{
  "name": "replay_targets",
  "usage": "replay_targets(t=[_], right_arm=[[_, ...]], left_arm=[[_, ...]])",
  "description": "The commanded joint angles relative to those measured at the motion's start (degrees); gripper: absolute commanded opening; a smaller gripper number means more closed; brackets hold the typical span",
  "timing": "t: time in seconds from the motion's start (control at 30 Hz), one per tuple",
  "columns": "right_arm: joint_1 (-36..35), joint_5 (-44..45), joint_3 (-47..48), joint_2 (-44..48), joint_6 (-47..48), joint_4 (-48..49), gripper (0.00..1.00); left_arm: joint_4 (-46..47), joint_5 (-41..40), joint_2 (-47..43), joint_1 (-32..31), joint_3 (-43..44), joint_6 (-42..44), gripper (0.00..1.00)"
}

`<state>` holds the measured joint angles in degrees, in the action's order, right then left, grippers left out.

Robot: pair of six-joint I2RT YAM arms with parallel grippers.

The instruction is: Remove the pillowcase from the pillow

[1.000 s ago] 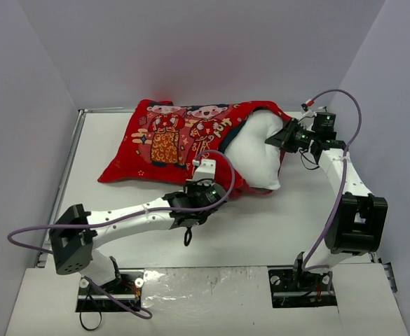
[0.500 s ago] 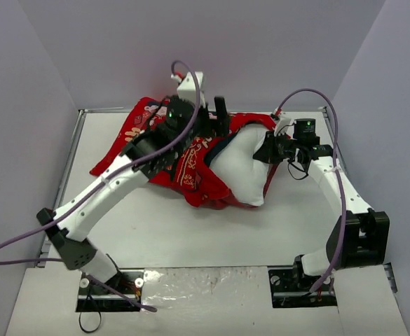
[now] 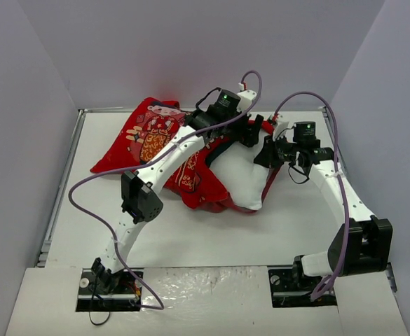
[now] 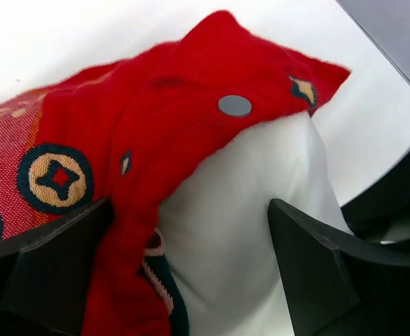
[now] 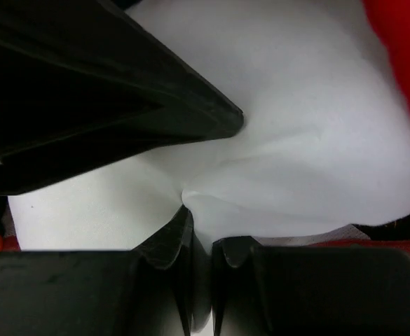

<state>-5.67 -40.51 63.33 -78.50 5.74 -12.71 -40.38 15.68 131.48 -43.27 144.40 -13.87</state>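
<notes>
The red printed pillowcase (image 3: 148, 136) lies bunched at the back of the table, its mouth pulled partway down the white pillow (image 3: 243, 175). My left gripper (image 3: 251, 131) hangs open over the pillow's far end. In the left wrist view its fingers (image 4: 50, 269) straddle the red pillowcase edge (image 4: 190, 112) and the bare pillow (image 4: 240, 210) without gripping either. My right gripper (image 3: 268, 151) is shut on a pinch of the pillow's white cloth (image 5: 296, 140), the fold caught between its jaws (image 5: 201, 245).
A metal rail (image 3: 68, 168) borders the white table (image 3: 212, 234) on the left. Grey walls enclose the back and both sides. Purple cables (image 3: 92, 203) loop off both arms. A foil strip (image 3: 205, 280) lies between the arm bases.
My left gripper let go of the pillowcase's near edge, opened, and swung up and over to the pillow's far right end. The case bunched leftwards. My right gripper kept its hold, drifting slightly left.
</notes>
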Motion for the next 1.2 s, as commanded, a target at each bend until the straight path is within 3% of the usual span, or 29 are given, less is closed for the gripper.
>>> replay_targets(t=[0.0, 0.13, 0.23, 0.43, 0.53, 0.67, 0.9, 1.17], right_arm=[[-0.04, -2.99, 0.92, 3.0, 1.73, 3.31, 0.0], [-0.13, -5.28, 0.92, 2.83, 2.08, 3.31, 0.0], [-0.83, -7.38, 0.57, 2.91, 2.52, 3.31, 0.0], [-4.52, -5.82, -0.4, 3.18, 2.17, 3.57, 0.0], [-8.29, -2.83, -0.66, 2.39, 2.0, 3.92, 0.0], [-11.81, -1.41, -1.72, 1.68, 1.82, 5.33, 0.0], [-16.65, 1.75, 0.21, 2.21, 5.6, 3.31, 0.0], [-23.41, 3.16, 1.88, -0.69, 7.27, 2.69, 0.0]], left_arm=[[-0.14, 4.45, -6.15, 0.29, -0.25, 3.32, 0.88], [-1.89, -4.15, -4.57, 0.29, -0.08, 3.5, 0.75], [0.99, -11.53, -2.99, 0.29, 0.18, 0.7, 0.53], [5.84, -13.4, 1.48, 0.2, 3.95, -6.43, 0.34], [10.13, -9.98, 3.16, 0.64, 4.49, -10.98, 0.28], [15.24, -7.33, 5.45, 0.81, 5.63, -15.66, 0.23], [15.95, -7.42, 8.97, 1.17, 5.11, -19.43, 0.19], [19.2, 0.31, 13.01, 0.99, 7.13, -24.19, 0.24]])
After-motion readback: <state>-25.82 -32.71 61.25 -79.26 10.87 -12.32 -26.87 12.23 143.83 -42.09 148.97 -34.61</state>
